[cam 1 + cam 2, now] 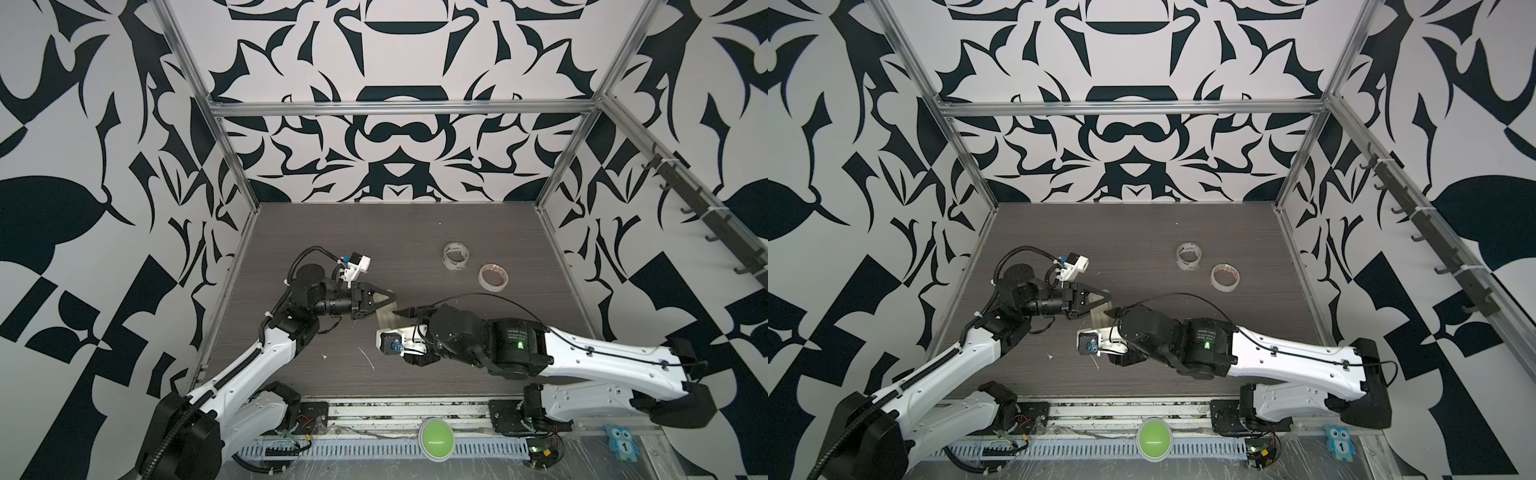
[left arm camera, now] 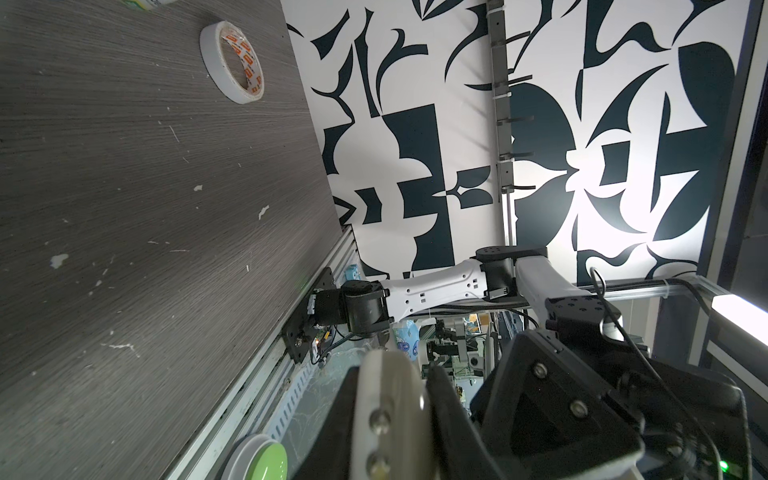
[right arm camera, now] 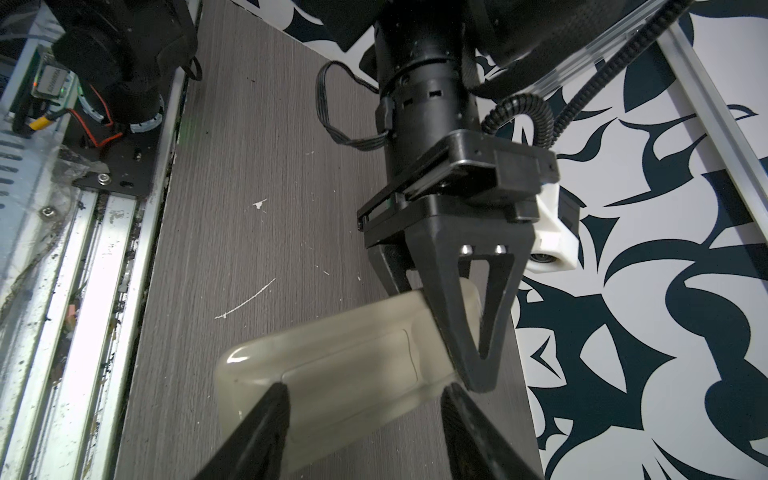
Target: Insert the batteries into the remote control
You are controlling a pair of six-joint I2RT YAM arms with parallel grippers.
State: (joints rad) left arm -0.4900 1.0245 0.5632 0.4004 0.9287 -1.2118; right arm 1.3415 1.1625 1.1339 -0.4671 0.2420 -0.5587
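There's the slim white plastic remote control [image 1: 384, 321], mostly covered in both top views; button side hidden, close-up blurry, maybe a cover seam.

Two white-and-black robot arms, left arm [image 1: 266, 353] and right arm [image 1: 602, 357], each with one black claw: left claw [image 1: 393, 296], right claw [image 1: 398, 311]. One pale remote control [image 3: 340, 365]. Two tape rolls on one grey tabletop [image 1: 332, 232]: farther roll [image 1: 456, 267], nearer roll [image 1: 493, 287]. One round green button [image 1: 435, 438]. One blue owl-shaped tag [image 1: 620, 442].
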